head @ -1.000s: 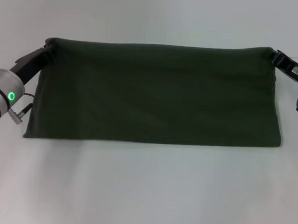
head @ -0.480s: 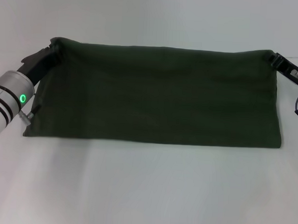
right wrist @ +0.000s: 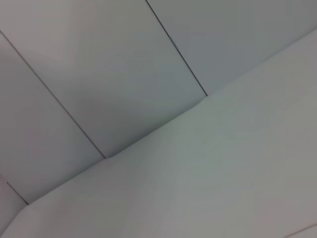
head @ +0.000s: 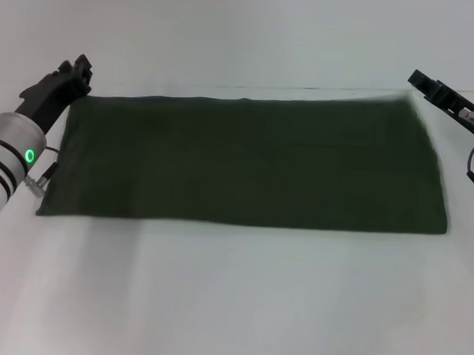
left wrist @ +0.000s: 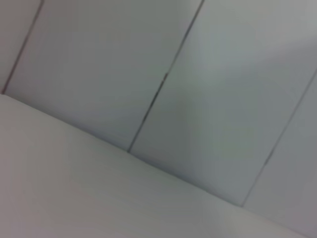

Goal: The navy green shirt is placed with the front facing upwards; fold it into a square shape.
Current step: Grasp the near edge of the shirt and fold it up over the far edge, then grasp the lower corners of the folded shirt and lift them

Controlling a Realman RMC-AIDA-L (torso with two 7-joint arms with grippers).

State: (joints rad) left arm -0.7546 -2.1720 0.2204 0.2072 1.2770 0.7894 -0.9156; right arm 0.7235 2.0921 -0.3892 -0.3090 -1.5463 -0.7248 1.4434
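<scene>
The navy green shirt (head: 254, 158) lies flat on the white table (head: 231, 296) as a wide, dark olive rectangle, folded over on itself. Its lettering and neck are hidden. My left gripper (head: 78, 67) is open and empty, just above and beyond the shirt's far left corner. My right gripper (head: 419, 79) is open and empty, just beyond the far right corner. Neither touches the cloth. The wrist views show only the table top and wall panels.
The white table extends in front of the shirt towards me. A pale panelled wall (left wrist: 163, 64) stands behind the table's far edge, also in the right wrist view (right wrist: 124, 64).
Both grippers held the shirt's far corners raised; they have let go. The far edge has dropped flat onto the table.
</scene>
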